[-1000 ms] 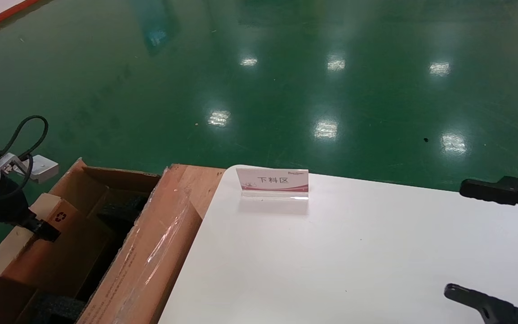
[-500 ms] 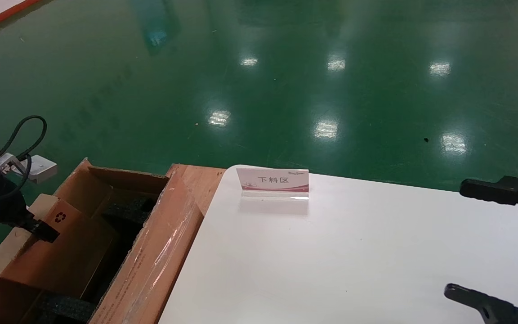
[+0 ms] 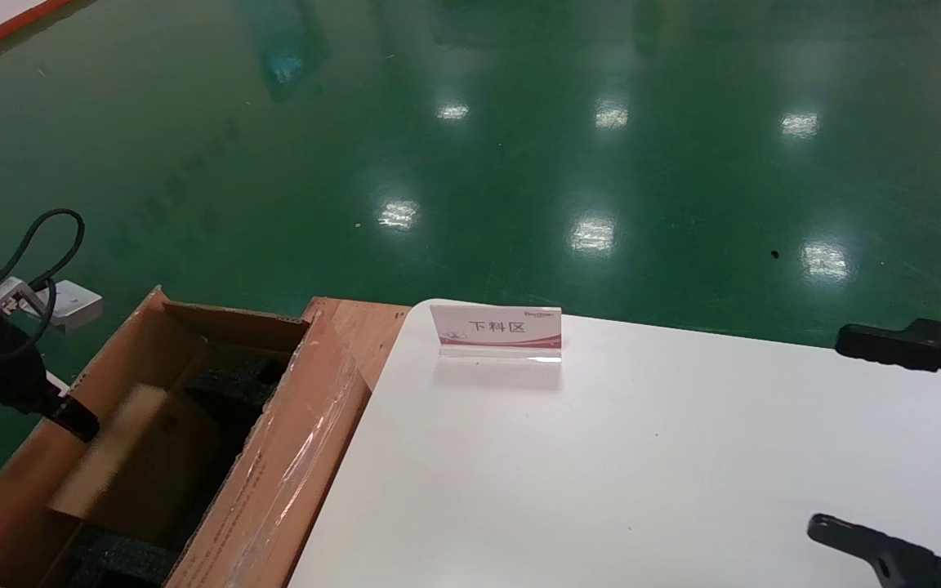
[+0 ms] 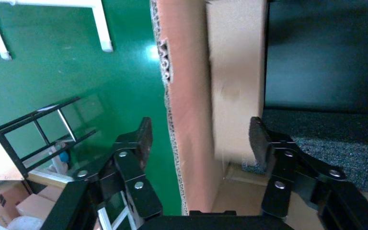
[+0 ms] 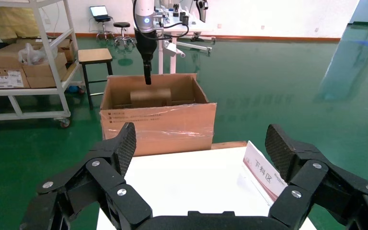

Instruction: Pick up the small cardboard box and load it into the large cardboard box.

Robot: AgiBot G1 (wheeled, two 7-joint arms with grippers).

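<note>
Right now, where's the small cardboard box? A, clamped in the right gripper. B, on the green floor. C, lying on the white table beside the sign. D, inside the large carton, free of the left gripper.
D: the small cardboard box sits down inside the large cardboard box, while the left gripper has its fingers spread on either side of the carton's wall, gripping nothing; the right gripper hangs open over the white table.

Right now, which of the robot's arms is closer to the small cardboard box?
The left. Its tool hangs open at the large cardboard box's outer wall, beside the small cardboard box inside; the right tool waits open over the white table.
</note>
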